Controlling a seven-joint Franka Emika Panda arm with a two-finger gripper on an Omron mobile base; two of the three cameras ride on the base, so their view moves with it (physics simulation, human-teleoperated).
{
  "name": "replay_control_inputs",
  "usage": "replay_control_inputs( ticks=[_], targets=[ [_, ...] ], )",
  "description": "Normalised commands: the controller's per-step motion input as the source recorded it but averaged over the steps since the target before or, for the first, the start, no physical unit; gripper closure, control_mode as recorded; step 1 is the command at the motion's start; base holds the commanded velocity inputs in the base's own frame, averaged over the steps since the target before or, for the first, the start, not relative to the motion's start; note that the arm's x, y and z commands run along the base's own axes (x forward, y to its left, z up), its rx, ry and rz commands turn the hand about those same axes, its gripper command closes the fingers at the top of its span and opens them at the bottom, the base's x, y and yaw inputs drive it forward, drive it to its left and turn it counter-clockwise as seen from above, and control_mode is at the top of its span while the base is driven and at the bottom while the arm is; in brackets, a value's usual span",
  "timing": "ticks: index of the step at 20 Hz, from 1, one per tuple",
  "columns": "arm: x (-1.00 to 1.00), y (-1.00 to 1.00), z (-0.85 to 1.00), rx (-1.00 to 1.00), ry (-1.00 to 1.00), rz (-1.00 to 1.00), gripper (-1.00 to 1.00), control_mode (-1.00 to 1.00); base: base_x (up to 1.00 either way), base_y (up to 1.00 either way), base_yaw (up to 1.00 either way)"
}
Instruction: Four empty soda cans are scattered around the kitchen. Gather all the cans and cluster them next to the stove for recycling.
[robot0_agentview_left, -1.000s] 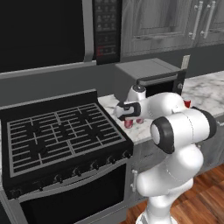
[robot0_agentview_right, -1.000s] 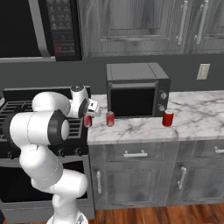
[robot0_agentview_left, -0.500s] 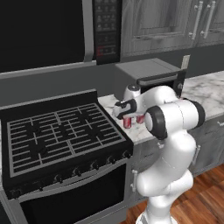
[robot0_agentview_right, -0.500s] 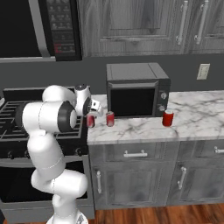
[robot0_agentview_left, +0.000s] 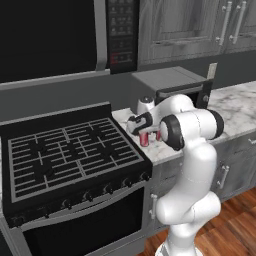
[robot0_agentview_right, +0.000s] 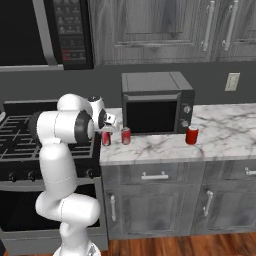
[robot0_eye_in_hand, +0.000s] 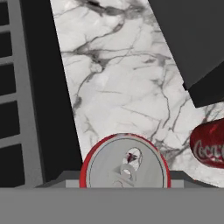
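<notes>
A red soda can (robot0_agentview_left: 144, 138) stands on the marble counter's left end, right beside the stove (robot0_agentview_left: 70, 155). My gripper (robot0_agentview_left: 140, 131) reaches down over it, shut on the can's upper part. From the right, the same soda can (robot0_agentview_right: 106, 137) sits under the gripper (robot0_agentview_right: 108, 127). A second can (robot0_agentview_right: 126, 135) stands just right of it, and a third can (robot0_agentview_right: 191, 135) further right. The hand view looks straight down on the held can's silver top (robot0_eye_in_hand: 124, 164), with the second can (robot0_eye_in_hand: 210, 143) near it; the fingertips show at the bottom, on both sides of the held can's top.
A dark countertop oven (robot0_agentview_right: 155, 102) stands behind the cans, close to the hand. The stove's black edge and grates (robot0_eye_in_hand: 17, 87) lie just left of the held can. A microwave (robot0_agentview_right: 70, 30) hangs above the stove. Bare marble (robot0_agentview_right: 225, 120) stretches to the right.
The arm's elbow has risen and swung toward the stove. The hand and the can under it have stayed at the counter's left end.
</notes>
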Motion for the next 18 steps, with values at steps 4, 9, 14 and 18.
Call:
replay_control_inputs(
  ticks=[4, 9, 14, 18],
  targets=[
    [0.26, -0.03, -0.24, 0.00, 0.00, 0.00, 1.00, -1.00, 0.00, 0.00, 0.00],
    [0.26, -0.06, -0.24, 0.00, 0.00, 0.00, 1.00, -1.00, 0.00, 0.00, 0.00],
    [0.11, -0.06, -0.29, 0.00, 0.03, 0.00, 1.00, -1.00, 0.00, 0.00, 0.00],
    [0.00, -0.05, -0.34, 0.00, 0.06, 0.00, 1.00, -1.00, 0.00, 0.00, 0.00]
  ],
)
